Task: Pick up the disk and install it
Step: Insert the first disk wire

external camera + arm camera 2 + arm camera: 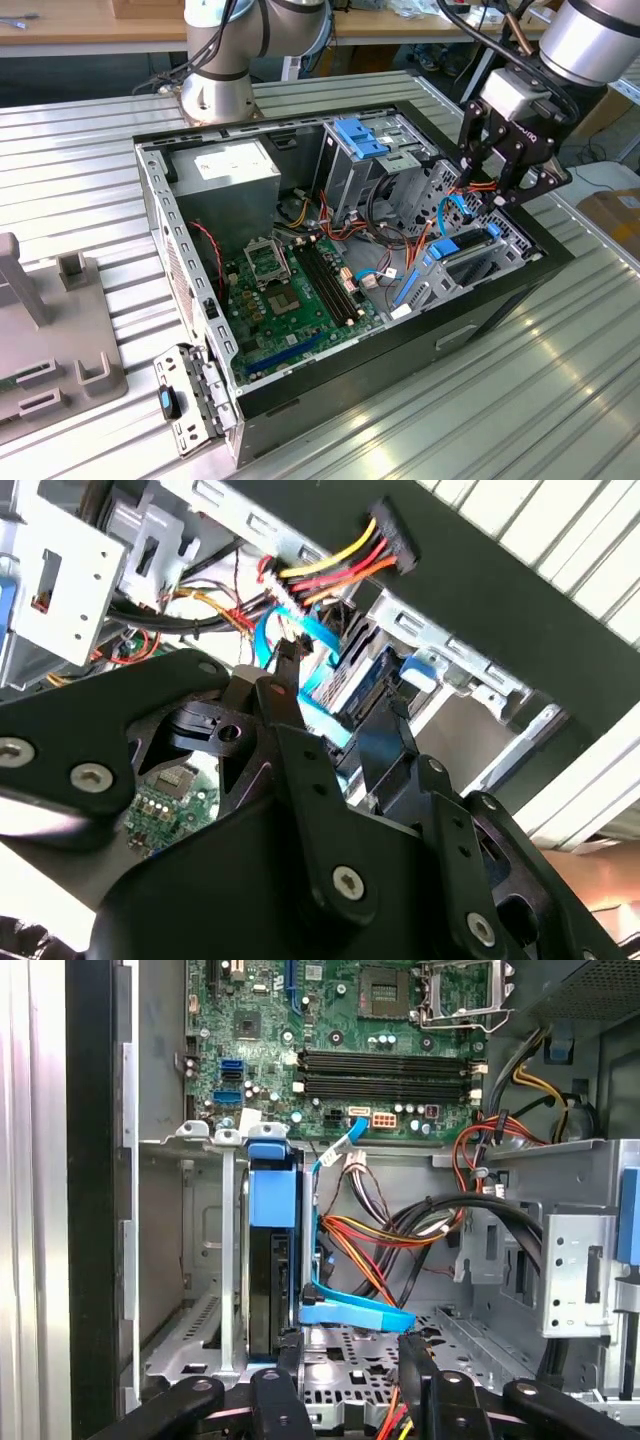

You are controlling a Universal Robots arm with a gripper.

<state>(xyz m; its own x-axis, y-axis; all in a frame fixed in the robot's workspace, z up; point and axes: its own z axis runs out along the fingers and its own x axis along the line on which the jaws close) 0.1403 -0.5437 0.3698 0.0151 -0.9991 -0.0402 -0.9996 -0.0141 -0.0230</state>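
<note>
The disk [272, 1200] stands on edge in the lower drive bay of the open computer case [150, 200], with its bright blue carrier frame facing out. In the exterior view, the disk [460, 245] sits at the case's right end, just below my gripper [495, 198]. My gripper [350, 1352] is open. One fingertip [290, 1348] is right by the disk's edge and the other fingertip [412, 1348] is well apart from it. A light blue data cable [355, 1312] and orange and red power wires lie between them. In the second wrist view my gripper [342, 685] hovers over the disk [365, 680].
Red, yellow and black cables [400, 1230] cross the bay beside the disk. A metal drive cage with a blue bracket [362, 135], a grey power-supply box [232, 165] and the green motherboard [290, 290] are inside the case. A loose panel [185, 400] lies outside it.
</note>
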